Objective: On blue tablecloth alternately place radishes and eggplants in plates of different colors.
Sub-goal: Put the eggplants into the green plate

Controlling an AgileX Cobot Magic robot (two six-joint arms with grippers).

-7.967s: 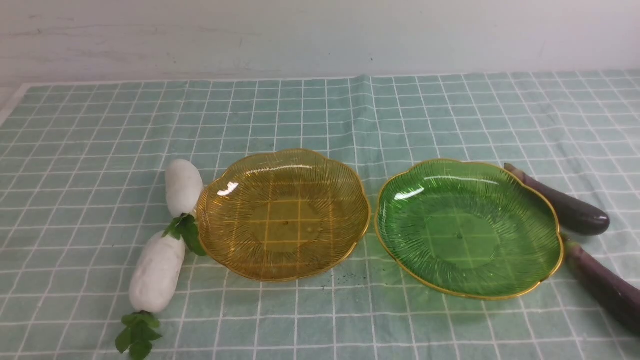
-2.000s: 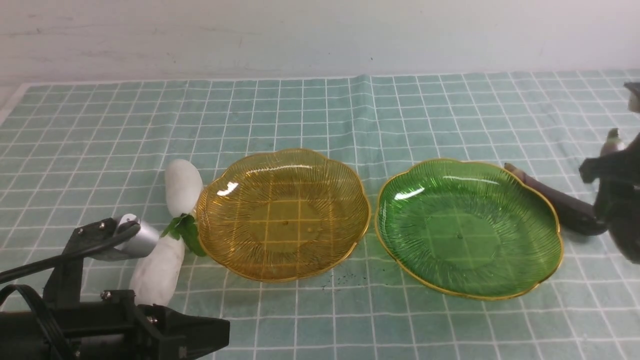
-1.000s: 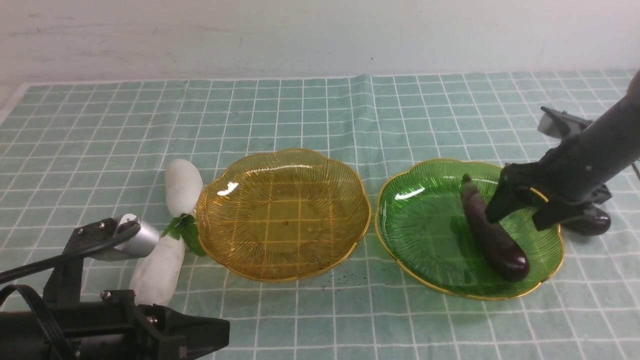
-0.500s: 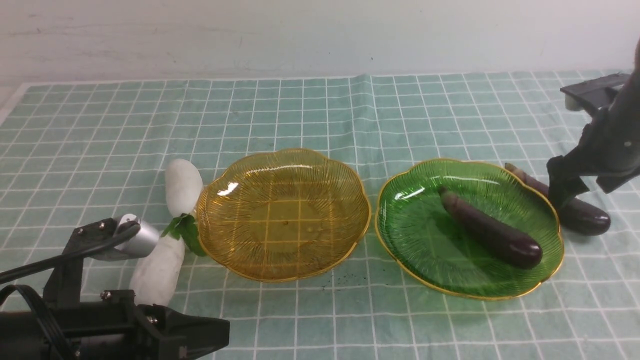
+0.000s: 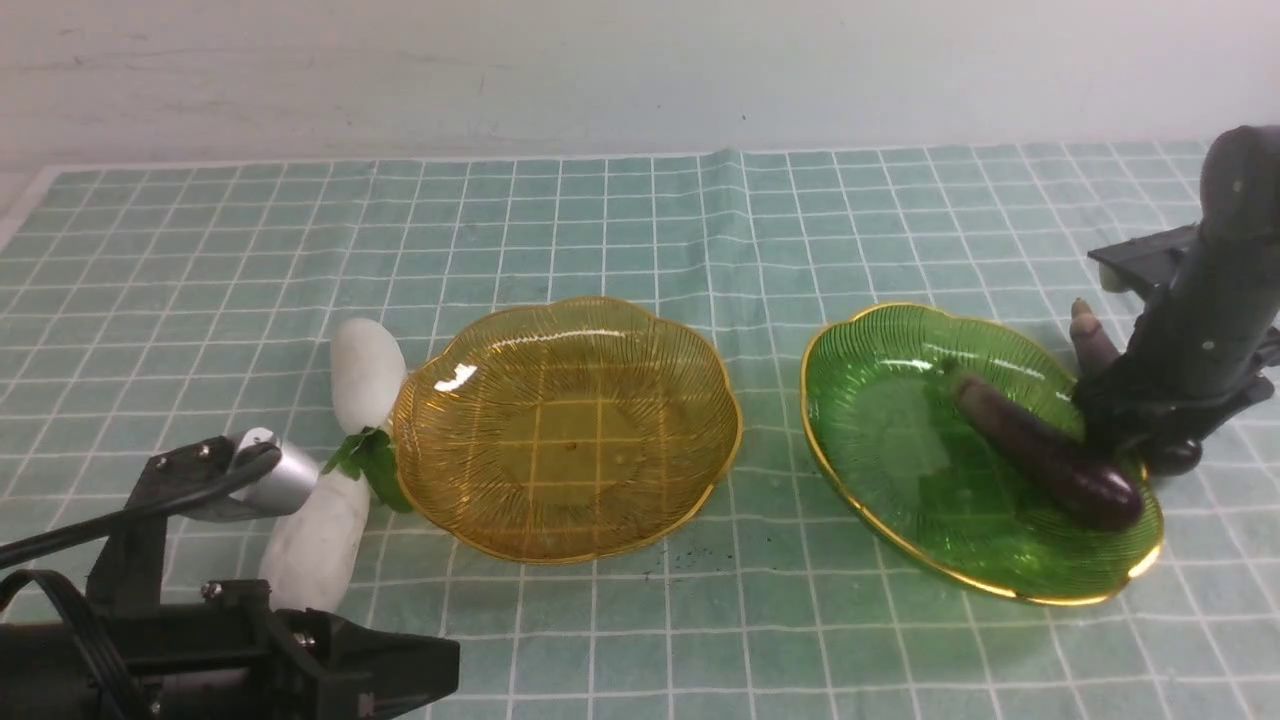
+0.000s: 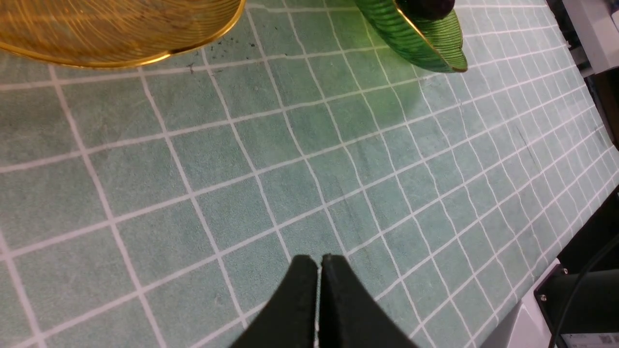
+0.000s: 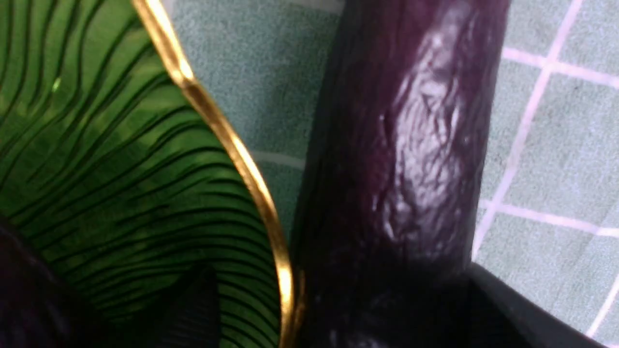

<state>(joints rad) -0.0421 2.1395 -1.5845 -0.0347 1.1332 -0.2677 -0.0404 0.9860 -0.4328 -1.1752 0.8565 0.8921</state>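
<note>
Shifted and tipped since a moment ago, the green plate carries one eggplant; the right pincer is down over the second eggplant just beside that plate's rim, probably crowding it, grip unclear. Left pincer, pressed together, waits well apart

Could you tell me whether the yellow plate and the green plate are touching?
Apart: the front view shows a strip of cloth between the yellow plate and green plate.
</note>
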